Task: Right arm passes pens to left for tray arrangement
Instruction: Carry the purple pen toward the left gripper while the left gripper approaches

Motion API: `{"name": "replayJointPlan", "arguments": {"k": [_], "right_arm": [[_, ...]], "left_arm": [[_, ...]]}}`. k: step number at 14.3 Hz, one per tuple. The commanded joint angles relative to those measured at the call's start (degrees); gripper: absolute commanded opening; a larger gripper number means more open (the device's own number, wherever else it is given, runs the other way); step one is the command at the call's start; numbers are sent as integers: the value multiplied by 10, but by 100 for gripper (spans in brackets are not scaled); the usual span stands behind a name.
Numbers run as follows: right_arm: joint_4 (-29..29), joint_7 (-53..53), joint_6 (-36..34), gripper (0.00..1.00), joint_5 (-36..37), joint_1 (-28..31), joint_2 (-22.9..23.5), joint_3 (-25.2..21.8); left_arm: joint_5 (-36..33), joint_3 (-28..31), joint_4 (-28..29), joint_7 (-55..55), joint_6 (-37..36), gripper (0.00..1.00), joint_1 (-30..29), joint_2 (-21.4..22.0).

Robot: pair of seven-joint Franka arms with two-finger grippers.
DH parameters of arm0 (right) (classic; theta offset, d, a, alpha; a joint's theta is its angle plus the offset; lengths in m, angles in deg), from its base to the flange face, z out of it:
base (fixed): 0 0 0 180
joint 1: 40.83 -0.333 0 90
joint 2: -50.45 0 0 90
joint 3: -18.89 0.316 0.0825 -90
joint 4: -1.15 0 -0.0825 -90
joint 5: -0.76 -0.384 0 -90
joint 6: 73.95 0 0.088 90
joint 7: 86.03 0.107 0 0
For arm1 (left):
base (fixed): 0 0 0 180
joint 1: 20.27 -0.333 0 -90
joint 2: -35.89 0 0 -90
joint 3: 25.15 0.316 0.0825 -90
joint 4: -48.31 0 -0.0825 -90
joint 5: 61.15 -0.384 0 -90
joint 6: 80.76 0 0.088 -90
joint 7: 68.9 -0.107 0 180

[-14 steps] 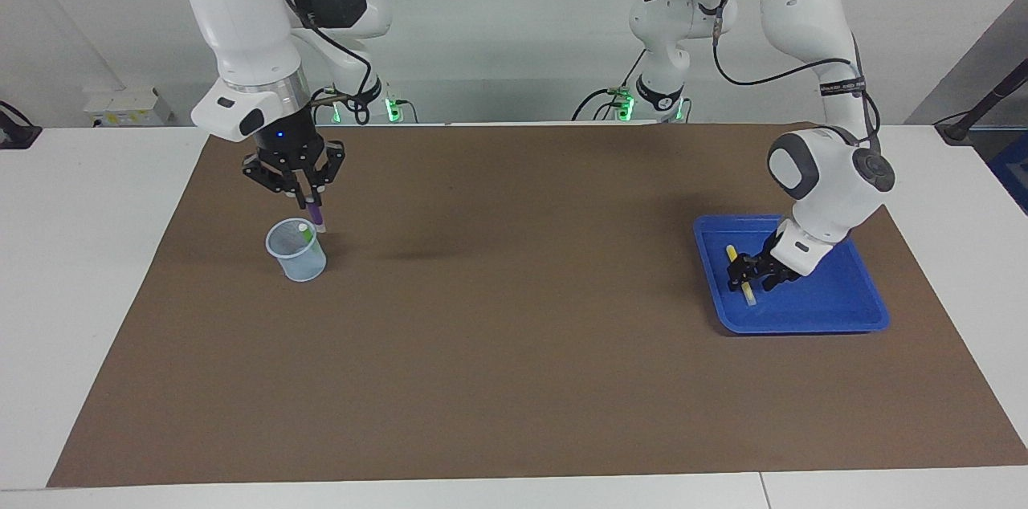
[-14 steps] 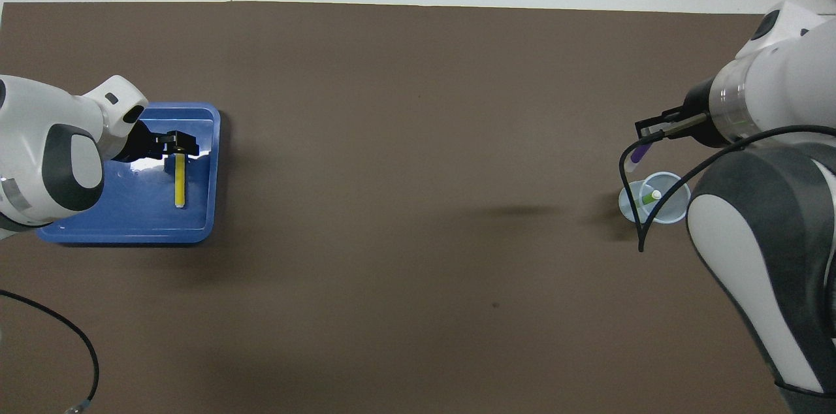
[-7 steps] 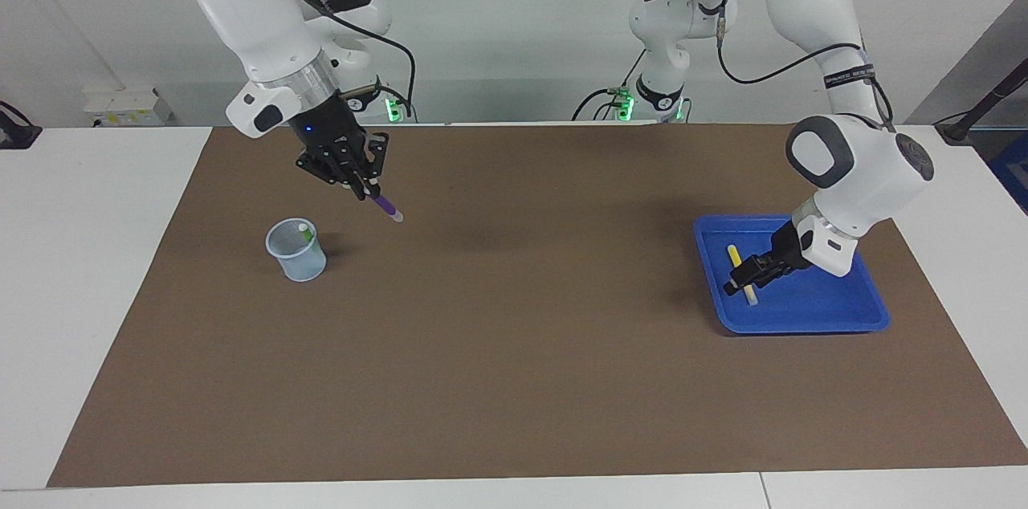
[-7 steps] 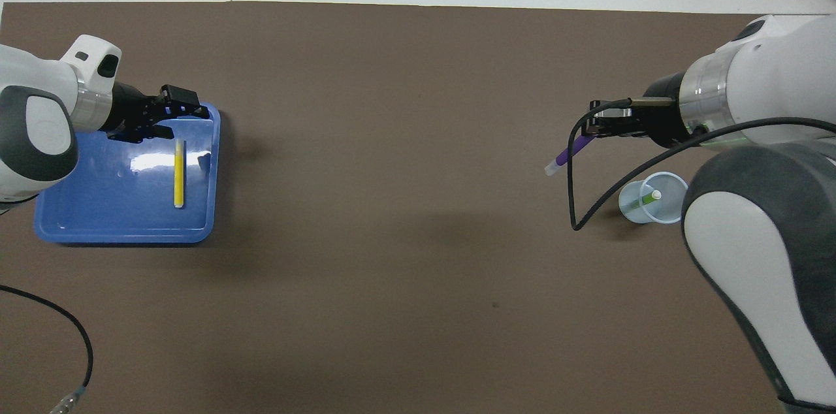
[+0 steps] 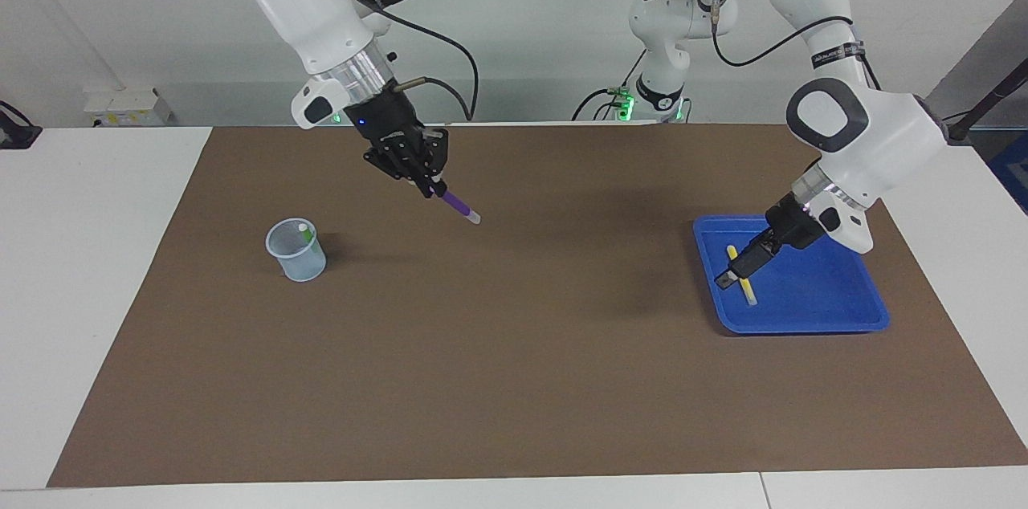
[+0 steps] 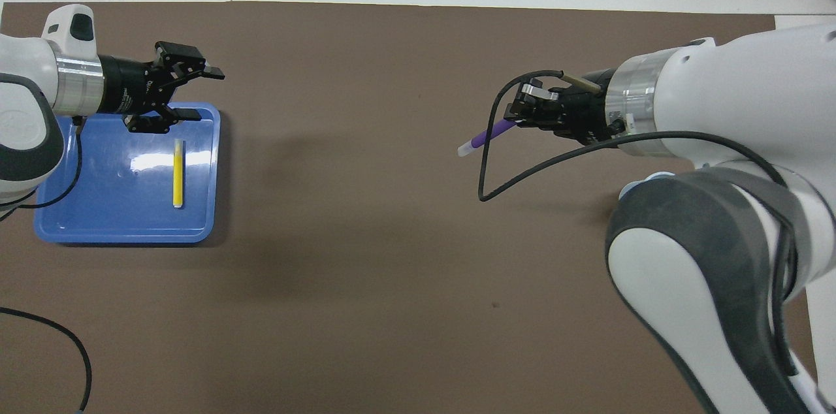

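Right pincer [image 5: 434, 189] is up in the air over the brown mat [image 5: 514, 348], pinched tight on the purple pen [image 5: 459, 206], which tilts down with its pale tip lowest. Left pincer [image 6: 202, 94] is wide open, holding nothing, over the blue tray's [image 5: 835, 308] edge. A yellow pen [image 6: 177, 174] lies flat inside that tray. A green pen [image 5: 304, 231] stands in the small cup [image 5: 297, 252] at the right arm's end of the worktop [image 5: 96, 252].

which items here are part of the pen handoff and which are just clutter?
Job:
purple pen, shut in right gripper
yellow pen, lying in blue tray
green pen, in cup
left gripper, open

Lying about:
brown mat
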Motion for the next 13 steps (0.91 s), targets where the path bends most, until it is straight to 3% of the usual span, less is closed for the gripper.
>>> {"name": "replayJointPlan", "arguments": {"k": [1, 5, 9, 13], "right_arm": [[17, 77, 43, 0, -39, -19, -4, 4], [27, 164, 85, 0, -92, -42, -4, 5], [66, 200, 179, 0, -104, -79, -3, 4], [85, 200, 217, 0, -104, -93, 0, 4]], "left_arm": [[19, 7, 11, 120, -6, 86, 31, 29], [73, 8, 34, 218, 6, 84, 54, 58], [135, 7, 84, 281, 40, 83, 64, 111], [154, 8, 136, 366, 144, 83, 121, 154]]}}
